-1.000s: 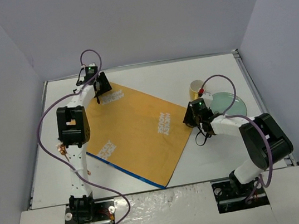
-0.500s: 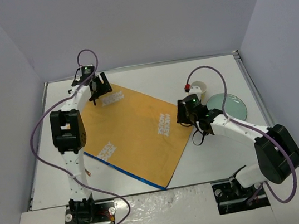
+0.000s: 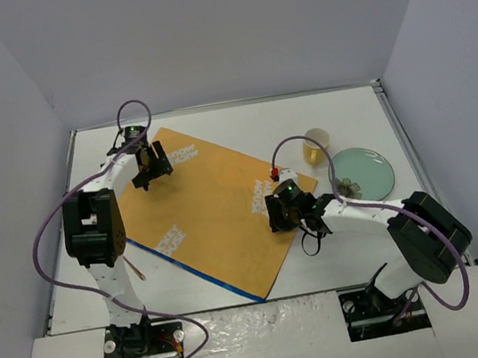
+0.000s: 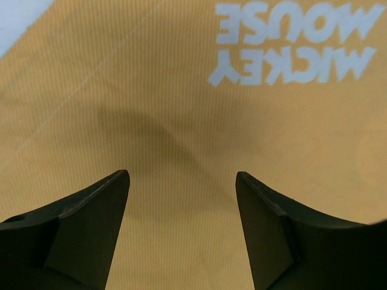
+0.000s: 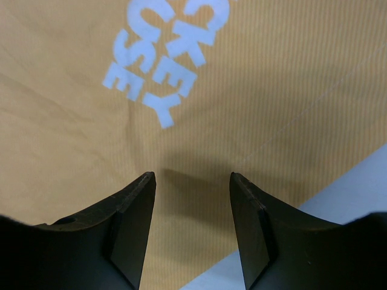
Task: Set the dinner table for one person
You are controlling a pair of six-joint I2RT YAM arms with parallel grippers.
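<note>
The white dinner table (image 3: 241,129) carries an orange-yellow cloth (image 3: 207,206) with a blue edge and white lettering, lying diagonally. My left gripper (image 3: 149,167) is open and empty above the cloth's far left corner. In the left wrist view the left gripper (image 4: 181,175) hangs over plain cloth (image 4: 181,103) below the lettering. My right gripper (image 3: 279,214) is open and empty above the cloth's right edge. In the right wrist view the right gripper (image 5: 191,175) is over cloth (image 5: 72,139), with bare table (image 5: 363,181) at the right.
A pale yellow cup (image 3: 315,143) stands at the back right. A light green plate (image 3: 366,171) lies beside it with a small dark item (image 3: 345,186) at its near-left rim. A thin copper-coloured utensil (image 3: 133,268) lies by the left arm. Lavender walls enclose three sides.
The right gripper has moved left from beside the cup onto the cloth's right edge. The left gripper has moved nearer, further onto the cloth. Both stay open.
</note>
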